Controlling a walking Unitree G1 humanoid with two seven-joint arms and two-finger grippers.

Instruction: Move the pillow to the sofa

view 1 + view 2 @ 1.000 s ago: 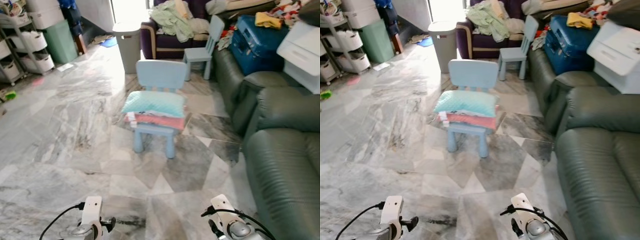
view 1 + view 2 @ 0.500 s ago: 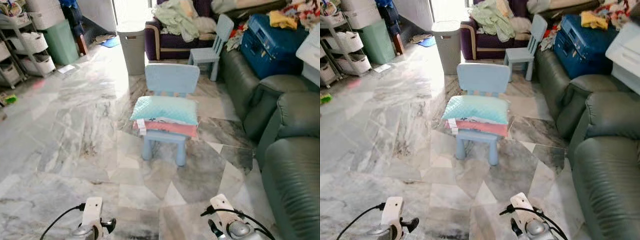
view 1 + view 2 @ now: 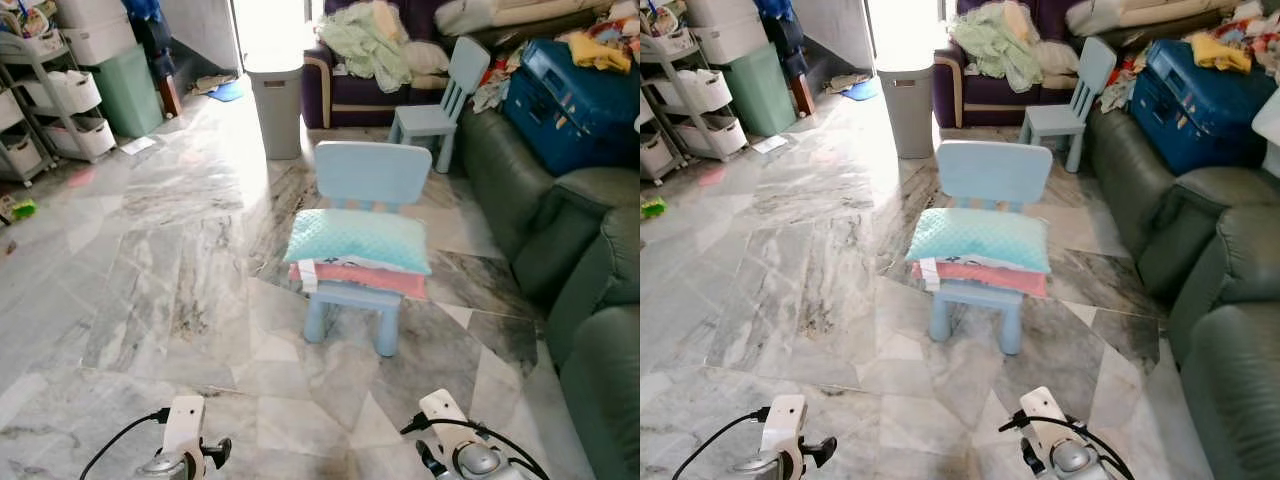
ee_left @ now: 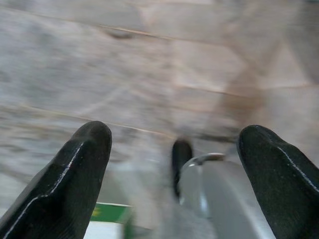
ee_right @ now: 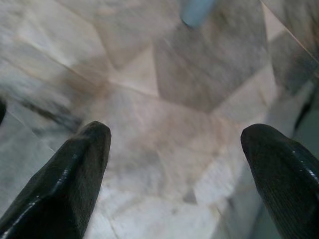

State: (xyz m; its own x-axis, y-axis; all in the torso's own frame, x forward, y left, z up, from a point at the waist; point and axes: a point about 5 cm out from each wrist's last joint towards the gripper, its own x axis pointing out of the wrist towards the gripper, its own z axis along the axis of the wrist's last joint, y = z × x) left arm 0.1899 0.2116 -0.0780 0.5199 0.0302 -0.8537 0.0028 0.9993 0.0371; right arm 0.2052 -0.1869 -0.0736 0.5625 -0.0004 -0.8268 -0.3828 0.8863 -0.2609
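A teal pillow (image 3: 360, 240) lies on top of a pink pillow (image 3: 370, 281), both on the seat of a small light-blue child's chair (image 3: 372, 172) in the middle of the marble floor. The dark green leather sofa (image 3: 590, 270) runs along the right side. Both arms hang low at the bottom of the eye views, well short of the chair. My left gripper (image 4: 172, 164) is open over bare floor, fingers (image 4: 70, 174) wide apart. My right gripper (image 5: 174, 169) is open too, with a chair leg (image 5: 197, 11) at the far edge of its view.
A grey bin (image 3: 275, 105) stands behind the chair, a second blue chair (image 3: 440, 100) beyond it. A purple armchair (image 3: 350, 85) holds heaped clothes. A blue suitcase (image 3: 575, 105) lies on the sofa. Shelves with white bins (image 3: 60, 110) line the far left. Open floor lies left of the chair.
The whole view has shifted: the chair and pillows now sit more to the right and lower in the picture, and less of the sofa shows. The camera moved. Both arms stay as they were.
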